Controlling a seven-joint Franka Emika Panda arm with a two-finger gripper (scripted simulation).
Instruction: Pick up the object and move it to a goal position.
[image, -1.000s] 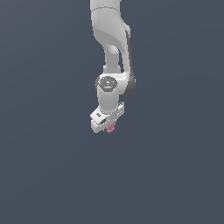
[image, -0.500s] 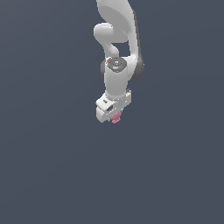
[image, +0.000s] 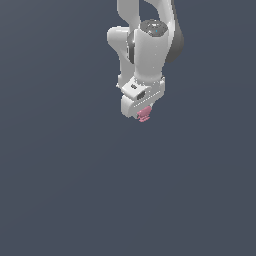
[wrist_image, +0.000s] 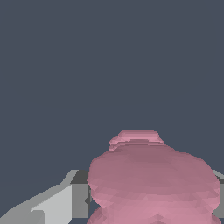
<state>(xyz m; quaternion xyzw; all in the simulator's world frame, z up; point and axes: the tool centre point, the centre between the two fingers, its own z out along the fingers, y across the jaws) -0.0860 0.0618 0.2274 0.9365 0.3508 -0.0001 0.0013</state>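
Observation:
The object (image: 144, 114) is a tiny pink knobbly lump, far smaller than my white gripper (image: 142, 113). It pokes out from under the gripper's end in the exterior view, held up in the air. In the wrist view the object (wrist_image: 151, 179) fills the near part of the picture as a big pink bumpy mass, with a grey finger (wrist_image: 57, 203) pressed against one side. The gripper is shut on it. The other finger is mostly cut off by the wrist view's right edge.
The white arm (image: 150, 45) reaches down from the top of the exterior view. Around it lies only a plain dark grey-blue ground (image: 60, 190).
The arm has lifted and shifted toward the exterior view's right, carrying the pink object with it. The gripper has stayed shut on it.

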